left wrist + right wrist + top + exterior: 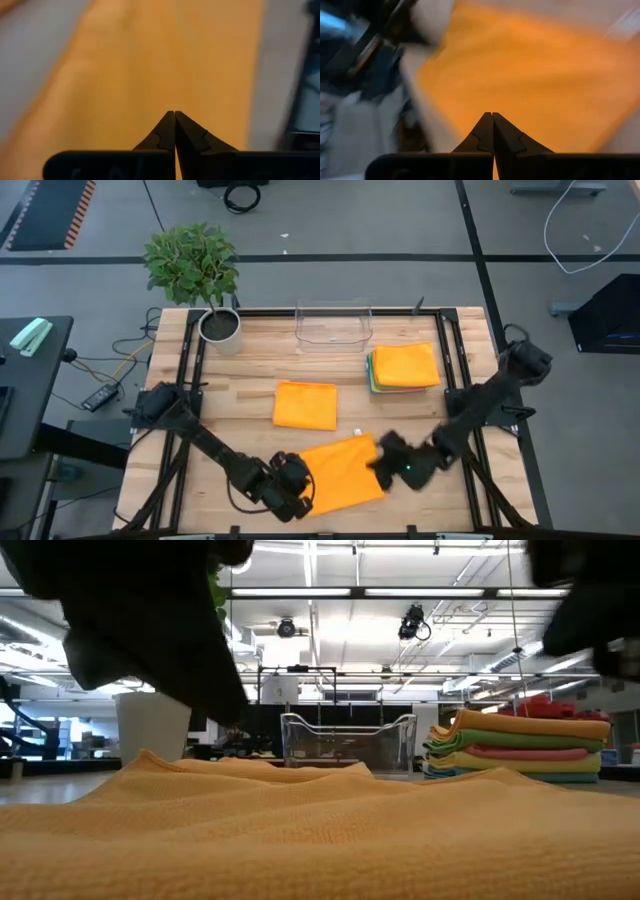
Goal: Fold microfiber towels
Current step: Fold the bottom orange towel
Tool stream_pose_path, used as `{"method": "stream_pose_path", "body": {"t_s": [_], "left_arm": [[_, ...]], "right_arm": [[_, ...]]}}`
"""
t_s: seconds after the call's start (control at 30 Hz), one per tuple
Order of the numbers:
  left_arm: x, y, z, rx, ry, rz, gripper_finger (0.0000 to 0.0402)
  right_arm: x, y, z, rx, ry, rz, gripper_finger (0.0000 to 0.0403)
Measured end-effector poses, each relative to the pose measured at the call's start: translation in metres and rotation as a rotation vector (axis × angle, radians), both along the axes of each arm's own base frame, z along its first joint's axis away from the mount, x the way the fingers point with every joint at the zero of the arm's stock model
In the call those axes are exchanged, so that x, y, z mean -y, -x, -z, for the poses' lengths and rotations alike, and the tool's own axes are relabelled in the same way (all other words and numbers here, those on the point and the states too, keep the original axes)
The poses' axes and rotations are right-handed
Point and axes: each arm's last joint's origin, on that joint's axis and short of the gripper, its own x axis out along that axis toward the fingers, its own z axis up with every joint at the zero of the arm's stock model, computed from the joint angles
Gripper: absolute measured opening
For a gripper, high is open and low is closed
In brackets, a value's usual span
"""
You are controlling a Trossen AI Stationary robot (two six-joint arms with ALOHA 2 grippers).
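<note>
An orange microfiber towel [340, 472] lies slanted near the table's front edge and fills the bottom of the low view [320, 830]. My left gripper [298, 480] is shut above its left near part and my right gripper [383, 467] is shut above its right edge. In the low view the cloth lies low under each arm [150, 755] [500, 772]. A folded orange towel [305, 405] lies flat at mid-table. A stack of coloured towels [405, 367] with an orange one on top rests at the far right. My left gripper [174, 113] is shut and empty above the orange towel's left part [150, 90], slanting down from the table's left near side. Its own fingers are clear of the cloth. The cloth under it lies on the table. My right gripper [492, 114] is shut and empty above the orange towel's right edge [520, 100], slanting down from the table's right side. The fingertips do not touch the towel. The towel lies on the table.
A clear plastic bin [333, 325] stands at the far edge in the middle. A potted plant [220, 328] stands at the far left corner. Bare wood lies between the folded towel and the stack.
</note>
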Motion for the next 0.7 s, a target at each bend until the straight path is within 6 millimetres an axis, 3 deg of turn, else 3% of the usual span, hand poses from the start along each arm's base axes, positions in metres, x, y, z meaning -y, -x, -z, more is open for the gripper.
{"method": "stream_pose_path", "body": {"t_s": [0.17, 0.33, 0.43, 0.53, 0.7], "left_arm": [[-0.007, -0.005, 0.018, -0.091, -0.036, 0.027, 0.0013], [-0.013, -0.008, 0.027, -0.138, -0.054, 0.050, 0.0007], [-0.017, -0.009, 0.028, -0.167, -0.052, 0.064, 0.0008], [-0.020, -0.011, 0.028, -0.201, -0.017, 0.076, 0.0015], [-0.021, -0.009, 0.019, -0.197, 0.000, 0.084, 0.0006]], "right_arm": [[-0.054, 0.008, 0.019, -0.051, -0.059, -0.071, 0.0003], [-0.080, 0.011, 0.042, -0.208, -0.044, -0.086, 0.0003], [-0.079, 0.014, 0.056, -0.303, 0.001, -0.065, 0.0003], [-0.070, 0.018, 0.057, -0.369, 0.037, -0.048, 0.0003], [-0.053, 0.021, 0.033, -0.412, 0.061, -0.113, 0.0003]]}}
